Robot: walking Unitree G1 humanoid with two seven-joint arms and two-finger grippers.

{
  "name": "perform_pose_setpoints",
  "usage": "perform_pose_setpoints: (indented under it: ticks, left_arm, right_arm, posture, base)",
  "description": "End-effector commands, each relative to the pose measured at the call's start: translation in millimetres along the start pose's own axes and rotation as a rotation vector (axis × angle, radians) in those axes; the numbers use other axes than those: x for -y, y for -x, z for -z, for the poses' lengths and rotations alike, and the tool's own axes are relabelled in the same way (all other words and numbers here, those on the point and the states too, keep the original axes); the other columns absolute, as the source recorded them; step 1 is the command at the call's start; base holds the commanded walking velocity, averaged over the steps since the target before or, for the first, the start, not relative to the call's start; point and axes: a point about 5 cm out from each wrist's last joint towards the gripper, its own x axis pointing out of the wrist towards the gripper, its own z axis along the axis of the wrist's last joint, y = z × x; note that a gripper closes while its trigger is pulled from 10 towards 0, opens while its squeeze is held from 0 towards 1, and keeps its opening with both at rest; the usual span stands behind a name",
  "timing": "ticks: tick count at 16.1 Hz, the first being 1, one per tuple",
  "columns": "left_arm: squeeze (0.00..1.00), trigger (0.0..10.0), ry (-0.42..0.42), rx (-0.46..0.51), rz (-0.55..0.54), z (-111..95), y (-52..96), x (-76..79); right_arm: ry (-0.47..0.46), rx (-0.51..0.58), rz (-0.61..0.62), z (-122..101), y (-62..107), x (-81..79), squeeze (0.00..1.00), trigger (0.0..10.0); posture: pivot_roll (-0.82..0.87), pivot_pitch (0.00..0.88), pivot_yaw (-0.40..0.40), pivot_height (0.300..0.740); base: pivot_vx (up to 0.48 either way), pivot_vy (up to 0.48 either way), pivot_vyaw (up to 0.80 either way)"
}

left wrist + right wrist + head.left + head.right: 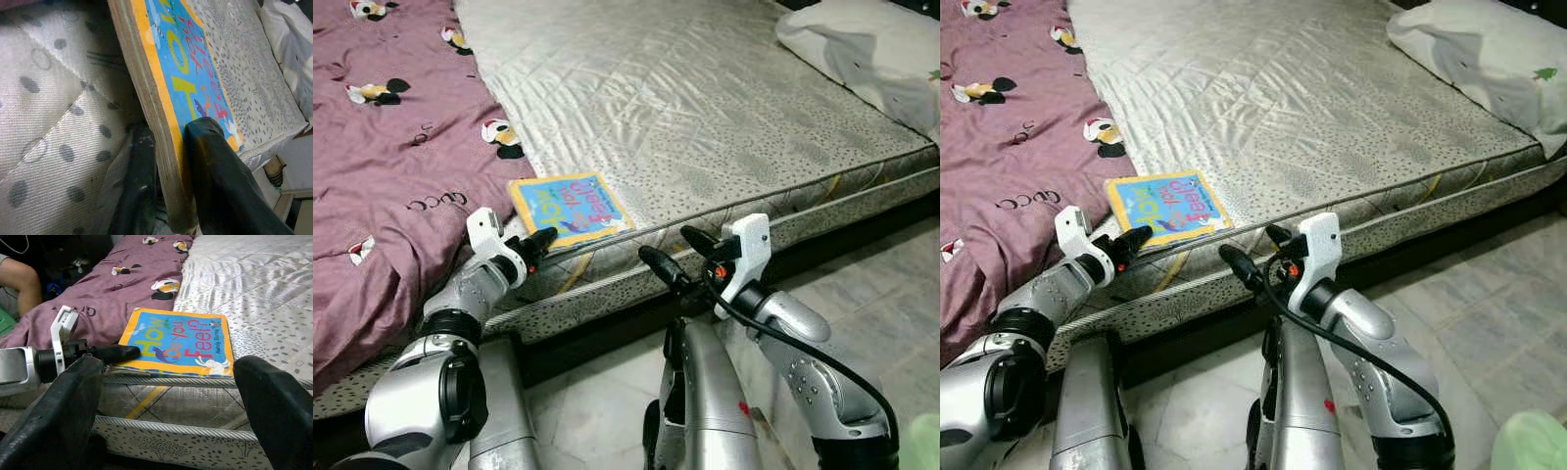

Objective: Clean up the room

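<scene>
At mattress (724, 117) edge, "How Do You Feel?" book (570, 208) between left gripper's (540, 242) jaws; right gripper (674, 255) spread.

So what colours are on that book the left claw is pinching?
The book is blue with an orange-yellow border and multicoloured lettering, clearest in the right wrist view.

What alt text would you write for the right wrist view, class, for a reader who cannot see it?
A blue and yellow picture book lies at the edge of a bare mattress, with the left gripper closed on its near corner. A purple blanket lies beside it, and the right gripper's two black fingers frame the scene, spread apart.
</scene>
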Motion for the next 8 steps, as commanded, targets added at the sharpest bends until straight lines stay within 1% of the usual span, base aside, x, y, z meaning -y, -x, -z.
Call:
perform_pose_setpoints:
  ticks: [1, 4, 5, 7, 8]
  left_arm:
    - [0.0, 0.0, -0.028, -0.03, -0.019, 2.3, -2.3, 1.9]
    - [0.0, 0.0, -0.044, 0.012, -0.028, -3.1, -1.9, 1.4]
    - [0.0, 0.0, -0.079, 0.047, -0.011, -8.9, -3.1, 5.8]
    - [0.0, 0.0, -0.123, 0.095, 0.015, -14.5, -4.6, 12.4]
    - [0.0, 0.0, -0.131, 0.153, 0.05, -18.0, -6.5, 21.0]
  right_arm:
    - [0.012, 0.002, -0.016, -0.3, -0.9, -2.2, 0.0, 10.0]
    - [0.034, 0.003, 0.016, 0.7, -4.4, 1.9, 0.0, 10.0]
    - [0.045, 0.009, 0.036, 0.2, -6.0, 4.0, 0.0, 10.0]
    - [0.056, 0.02, 0.063, -0.6, -7.6, 6.3, 0.0, 10.0]
    - [0.07, 0.032, 0.106, -0.5, -9.6, 10.0, 0.0, 10.0]
  posture:
    - [-0.11, 0.0, -0.057, 0.452]
    - [-0.1, 0.0, -0.06, 0.452]
    - [-0.1, 0.0, -0.061, 0.452]
    - [-0.09, 0.0, -0.062, 0.452]
    - [-0.08, 0.0, -0.064, 0.452]
  base:
    - [0.0, 0.0, 0.0]
    - [0.0, 0.0, 0.0]
    - [0.0, 0.0, 0.0]
    - [0.0, 0.0, 0.0]
    - [0.0, 0.0, 0.0]
